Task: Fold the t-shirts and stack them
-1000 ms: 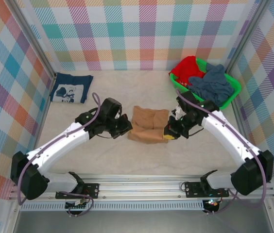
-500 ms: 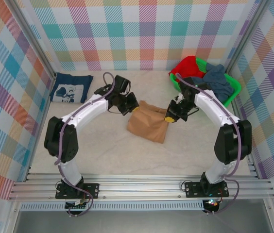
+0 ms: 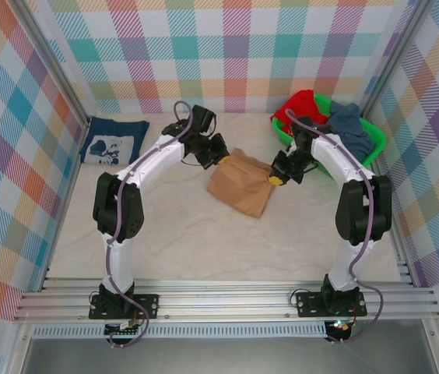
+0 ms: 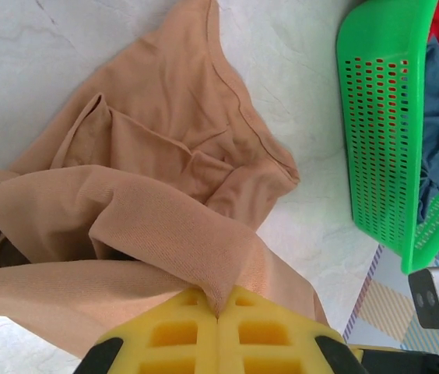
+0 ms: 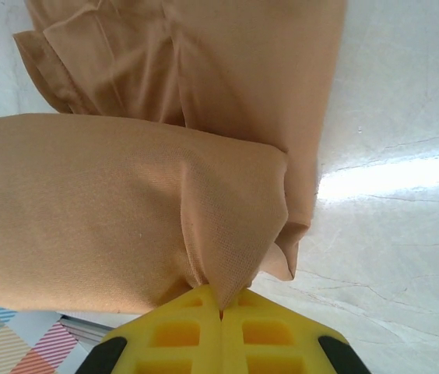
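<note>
A pale marble-look desk [image 3: 204, 249] lies between walls of coloured checks. At its far right stands a green plastic mesh basket [image 4: 375, 125] with unfolded red and grey-blue clothes inside. Just left of the basket is the soft tan-orange t-shirt [image 3: 241, 187], partly folded and bunched. The left gripper [image 3: 221, 158] is clamped on its corner away from the basket, and the right gripper [image 3: 275, 178] on the corner near the basket. Well apart from the basket, at the far left, the navy t-shirt with white graphic [image 3: 113, 142] lies folded flat. I judge the task near its middle: one tee is done, this one must be stacked on it, and the basket clothes wait.
</note>
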Tool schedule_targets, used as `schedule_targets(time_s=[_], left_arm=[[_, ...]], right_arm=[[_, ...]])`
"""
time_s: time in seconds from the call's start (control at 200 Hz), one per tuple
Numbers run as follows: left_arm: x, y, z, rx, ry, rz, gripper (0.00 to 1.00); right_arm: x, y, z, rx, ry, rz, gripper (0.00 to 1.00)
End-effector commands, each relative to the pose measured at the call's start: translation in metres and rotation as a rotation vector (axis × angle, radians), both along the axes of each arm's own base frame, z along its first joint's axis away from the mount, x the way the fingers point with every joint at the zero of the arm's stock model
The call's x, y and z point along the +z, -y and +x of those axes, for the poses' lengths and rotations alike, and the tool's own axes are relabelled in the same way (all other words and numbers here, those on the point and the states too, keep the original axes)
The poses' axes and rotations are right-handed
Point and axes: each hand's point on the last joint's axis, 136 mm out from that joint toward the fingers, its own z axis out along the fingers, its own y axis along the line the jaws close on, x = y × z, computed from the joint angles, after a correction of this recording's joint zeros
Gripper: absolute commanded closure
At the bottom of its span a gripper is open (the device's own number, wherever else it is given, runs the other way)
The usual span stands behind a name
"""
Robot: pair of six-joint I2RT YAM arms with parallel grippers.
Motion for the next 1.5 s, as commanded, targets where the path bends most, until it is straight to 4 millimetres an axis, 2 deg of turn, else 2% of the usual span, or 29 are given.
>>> schedule_targets(time_s=[0.0,0.13,0.245,0.355,0.405,0.485,0.545,0.575,0.62,0.66,0.69,0.75,0.86,0.88,0.89,0.93,1.03,1.12,1.26,1.4,1.495], left_arm=[[0.007,0.001,0.005,-0.022,-0.003,-0.014,0.98],[0.0,0.01,0.018,-0.033,-0.004,-0.027,0.98],[-0.008,0.023,0.042,-0.038,0.01,-0.074,0.97],[-0.017,0.046,0.073,-0.05,0.067,-0.15,0.88],[-0.022,0.049,0.083,-0.038,0.079,-0.149,0.87],[-0.017,0.052,0.098,-0.022,0.123,-0.159,0.87],[-0.016,0.053,0.108,-0.013,0.135,-0.171,0.79],[-0.019,0.053,0.112,-0.011,0.126,-0.175,0.7],[-0.034,0.052,0.115,-0.012,0.088,-0.17,0.56],[-0.042,0.051,0.118,-0.02,0.077,-0.16,0.49],[-0.046,0.049,0.118,-0.029,0.076,-0.145,0.47],[-0.04,0.044,0.116,-0.039,0.1,-0.109,0.46],[0.0,0.021,0.107,-0.034,0.215,-0.004,0.44],[-0.006,0.016,0.103,-0.026,0.208,0.015,0.43],[-0.002,0.013,0.101,-0.022,0.215,0.02,0.42],[0.0,0.002,0.095,-0.014,0.217,0.029,0.42],[-0.041,-0.018,0.074,-0.033,0.117,0.063,0.43],[-0.066,-0.015,0.059,-0.078,0.066,0.049,0.45],[-0.083,-0.007,0.052,-0.114,0.037,0.039,0.45],[-0.11,-0.003,0.045,-0.173,-0.009,0.107,0.5],[-0.127,-0.008,0.036,-0.172,-0.044,0.14,0.63]], right_arm=[[0.018,0.009,-0.003,-0.029,0.038,-0.009,1.0],[0.012,0.017,0.003,-0.058,0.029,-0.022,1.0],[-0.002,0.03,0.015,-0.118,0.016,-0.033,1.0],[-0.024,0.044,0.034,-0.2,0.007,-0.047,1.0],[-0.033,0.047,0.045,-0.228,0.018,-0.047,1.0],[-0.04,0.051,0.063,-0.246,0.045,-0.047,1.0],[-0.041,0.053,0.077,-0.237,0.066,-0.071,1.0],[-0.042,0.055,0.084,-0.235,0.076,-0.078,1.0],[-0.047,0.054,0.092,-0.23,0.069,-0.077,1.0],[-0.05,0.054,0.096,-0.225,0.05,-0.082,0.89],[-0.052,0.058,0.096,-0.228,0.029,-0.109,0.78],[-0.051,0.068,0.095,-0.242,0.03,-0.175,0.58],[-0.023,0.076,0.09,-0.249,0.171,-0.234,0.44],[-0.019,0.076,0.087,-0.247,0.186,-0.237,0.43],[-0.018,0.076,0.084,-0.248,0.189,-0.238,0.42],[-0.014,0.074,0.076,-0.247,0.197,-0.23,0.42],[-0.021,0.061,0.056,-0.218,0.186,-0.201,0.46],[-0.037,0.038,0.045,-0.164,0.174,-0.153,0.49],[-0.062,0.008,0.039,-0.076,0.128,-0.147,0.5],[-0.088,0.009,0.041,-0.035,0.073,-0.21,0.52],[-0.096,0.007,0.041,0.006,0.055,-0.221,0.58]])
